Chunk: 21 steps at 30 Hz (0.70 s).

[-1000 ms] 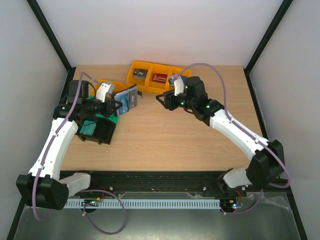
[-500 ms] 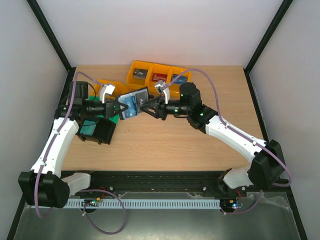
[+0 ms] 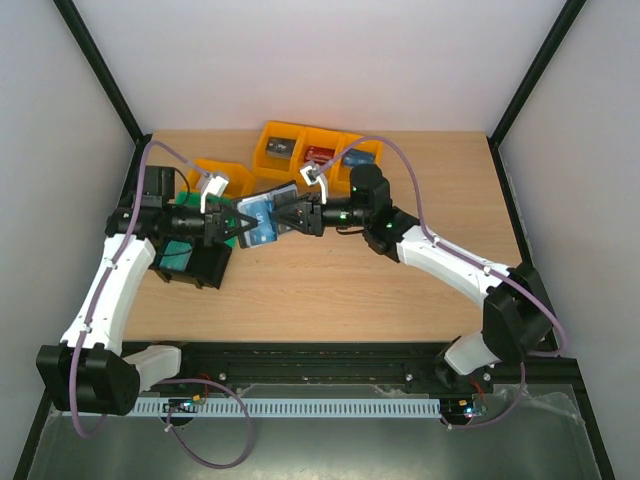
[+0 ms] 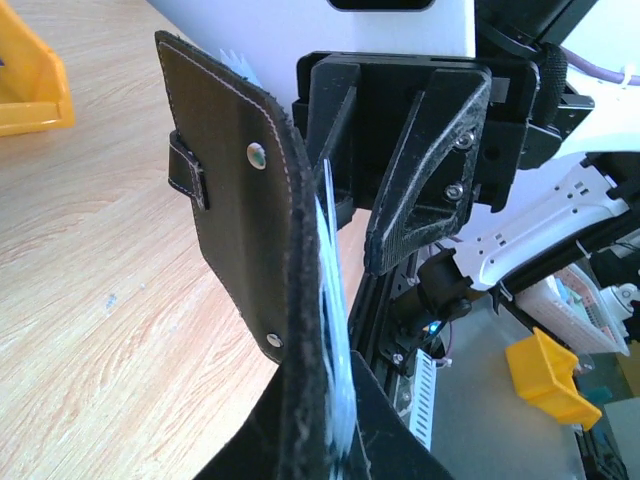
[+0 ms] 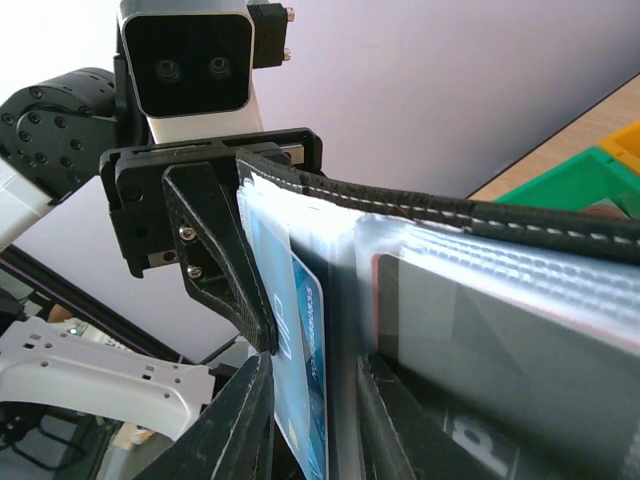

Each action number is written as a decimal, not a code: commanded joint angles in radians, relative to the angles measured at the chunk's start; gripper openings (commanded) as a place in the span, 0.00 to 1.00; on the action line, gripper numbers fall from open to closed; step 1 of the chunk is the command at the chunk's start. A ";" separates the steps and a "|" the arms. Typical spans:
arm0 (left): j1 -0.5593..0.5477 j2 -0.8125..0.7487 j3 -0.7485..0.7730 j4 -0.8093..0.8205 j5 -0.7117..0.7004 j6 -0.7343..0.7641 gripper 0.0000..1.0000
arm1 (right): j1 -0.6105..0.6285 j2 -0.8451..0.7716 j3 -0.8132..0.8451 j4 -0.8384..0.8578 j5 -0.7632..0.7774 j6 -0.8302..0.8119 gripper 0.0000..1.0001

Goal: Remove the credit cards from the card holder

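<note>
Where the two arms meet, top view: the card holder (image 3: 262, 222), black outside with pale blue pockets showing, is held up at centre-left of the frame, over the table (image 3: 340, 290).
Left gripper (image 3: 240, 222): clamped tight on the holder's left end.
Right gripper (image 3: 283, 218): set against the holder's right side.
Surroundings: yellow bins (image 3: 268, 170) behind at upper centre; a green bin (image 3: 178, 248) and a black bin (image 3: 205, 265) under the left arm.
Left wrist view, holder: the stitched black card holder (image 4: 235, 230) rises from the bottom edge, with a snap tab (image 4: 188, 178) and a metal stud (image 4: 257, 152) on it and clear pockets (image 4: 330, 300) fanned along its right edge.
Left wrist view, opposite claw: the right gripper's black fingers (image 4: 420, 180) fill upper centre, just beside the pockets.
Right wrist view, cards: a blue credit card (image 5: 300, 360) stands at lower centre; a dark card (image 5: 480, 350) sits in a clear pocket at right.
Right wrist view, jaws: narrow, one each side of the blue card; whether they pinch it cannot be told.
Writing: raised characters on the blue card and a white mark on the dark card, both unreadable.
</note>
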 commanded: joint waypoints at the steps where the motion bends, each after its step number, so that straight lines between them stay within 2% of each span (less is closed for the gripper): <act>1: -0.004 -0.007 0.057 -0.067 0.128 0.106 0.02 | 0.005 0.026 0.026 0.059 -0.031 0.037 0.23; 7: -0.005 -0.005 0.053 -0.025 0.094 0.054 0.02 | 0.035 0.033 0.049 0.068 -0.095 0.024 0.16; 11: -0.006 -0.004 0.041 0.014 0.064 0.009 0.02 | 0.038 0.028 0.051 0.065 -0.104 0.019 0.02; 16: -0.005 -0.004 0.034 0.029 0.054 -0.010 0.02 | 0.037 0.007 0.052 0.018 -0.094 -0.027 0.02; 19: -0.005 -0.006 0.028 0.029 0.056 -0.011 0.18 | 0.035 -0.006 0.068 -0.045 -0.077 -0.077 0.02; 21: -0.005 -0.007 0.025 0.028 0.066 -0.009 0.19 | 0.028 -0.016 0.076 -0.081 -0.063 -0.100 0.02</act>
